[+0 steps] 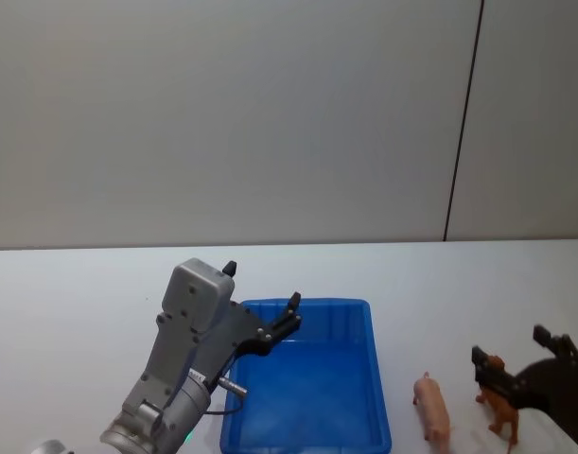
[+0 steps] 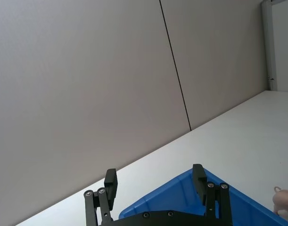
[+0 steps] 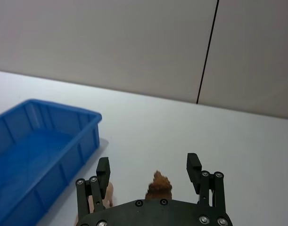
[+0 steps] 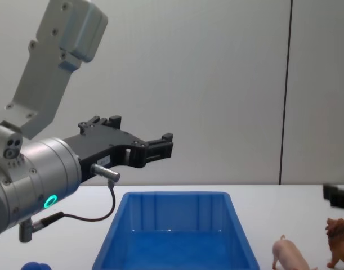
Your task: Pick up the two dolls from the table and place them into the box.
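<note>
Blue plastic marked the box [image 1: 312, 392], which sat at 6 o'clock in the head view on the white table [image 1: 80, 284] with nothing inside it. Both dolls stood on the tabletop outside it. The pig [image 1: 432, 409] was near the box's 3 o'clock wall, and the lion [image 1: 501, 409] was just beside the pig at its 3 o'clock. The right gripper [image 3: 148, 162] hung over the lion with its fingers spread wide apart, one on each side of the maned head. From the chest view it looked to be just above the animal rather than down around its body. The left gripper [image 1: 262, 286] was raised above the box's 10 o'clock corner, fingers likewise apart and holding nothing. I judged the step in hand to be the first pick, the lion's, with neither doll yet lifted. The next move would call for the right gripper to sink until the pads flanked the lion's body, then close without knocking it over. It would also have to keep its 9 o'clock finger off the pig, which stood close enough to be nudged.
</note>
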Tool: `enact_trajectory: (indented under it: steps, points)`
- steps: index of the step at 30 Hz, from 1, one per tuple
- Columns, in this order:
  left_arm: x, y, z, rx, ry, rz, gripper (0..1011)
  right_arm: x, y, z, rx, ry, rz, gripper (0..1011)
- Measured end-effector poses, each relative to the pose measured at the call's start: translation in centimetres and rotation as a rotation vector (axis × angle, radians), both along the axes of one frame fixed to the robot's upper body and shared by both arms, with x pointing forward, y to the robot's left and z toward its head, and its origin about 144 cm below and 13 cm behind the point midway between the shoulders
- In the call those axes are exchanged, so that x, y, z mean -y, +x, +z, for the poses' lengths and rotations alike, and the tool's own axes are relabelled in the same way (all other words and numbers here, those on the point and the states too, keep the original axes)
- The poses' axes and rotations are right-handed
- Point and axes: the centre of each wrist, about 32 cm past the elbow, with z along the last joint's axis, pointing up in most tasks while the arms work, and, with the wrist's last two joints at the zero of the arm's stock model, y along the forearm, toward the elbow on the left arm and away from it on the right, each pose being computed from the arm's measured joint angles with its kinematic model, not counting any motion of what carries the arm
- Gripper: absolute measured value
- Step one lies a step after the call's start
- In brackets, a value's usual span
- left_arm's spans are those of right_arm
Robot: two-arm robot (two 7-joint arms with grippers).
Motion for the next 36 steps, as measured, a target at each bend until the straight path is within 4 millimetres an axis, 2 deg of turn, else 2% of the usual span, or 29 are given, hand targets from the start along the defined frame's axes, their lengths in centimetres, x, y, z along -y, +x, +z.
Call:
enact_trajectory:
  steps: [12,24,26,33,34,36]
  points:
    - [0.0,0.0,0.0,0.0,0.0,0.0,1003,1.9,0.7,-1.8,-0.132,-0.027,0.013,1001]
    - [0.0,0.0,0.0,0.0,0.0,0.0,1003,2.3,1.5,-3.2,-0.215,-0.029,0.033,995]
    - [0.0,0.0,0.0,0.0,0.0,0.0,1003,2.2,1.6,-3.3,-0.223,-0.03,0.034,976]
    - [0.0,0.0,0.0,0.0,0.0,0.0,1003,2.0,2.1,-3.6,-0.249,-0.031,0.04,790]
    - [0.0,0.0,0.0,0.0,0.0,0.0,1003,1.9,2.2,-3.6,-0.252,-0.03,0.041,735]
    - [0.0,0.0,0.0,0.0,0.0,0.0,1003,1.9,2.3,-3.7,-0.255,-0.029,0.04,704]
